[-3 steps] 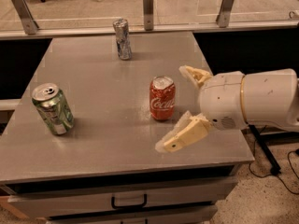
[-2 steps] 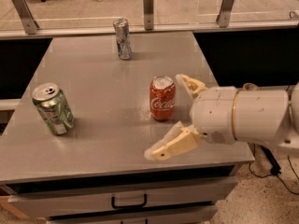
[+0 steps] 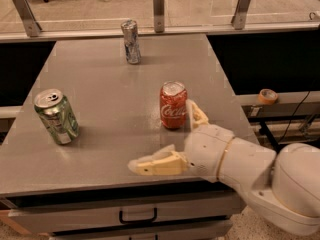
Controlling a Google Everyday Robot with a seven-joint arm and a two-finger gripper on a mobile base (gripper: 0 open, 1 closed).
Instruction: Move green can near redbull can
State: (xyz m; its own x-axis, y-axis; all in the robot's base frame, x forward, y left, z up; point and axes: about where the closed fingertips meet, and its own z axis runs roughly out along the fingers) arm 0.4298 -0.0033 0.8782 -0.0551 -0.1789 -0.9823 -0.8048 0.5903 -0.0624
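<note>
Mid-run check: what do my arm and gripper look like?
The gripper, at the front right of the table, has two cream-yellow wedge-shaped jaws. The arm is smooth, rounded white shells with a thin tan ring at the wrist; no markings visible.

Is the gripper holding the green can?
No: the gripper, jaws open, is by the red Coca-Cola can; the green can stands apart, untouched.

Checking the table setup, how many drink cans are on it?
3: shiny green can front left, red Coca-Cola can centre, slim silver-blue can at back. Open gripper beside the red can.
</note>
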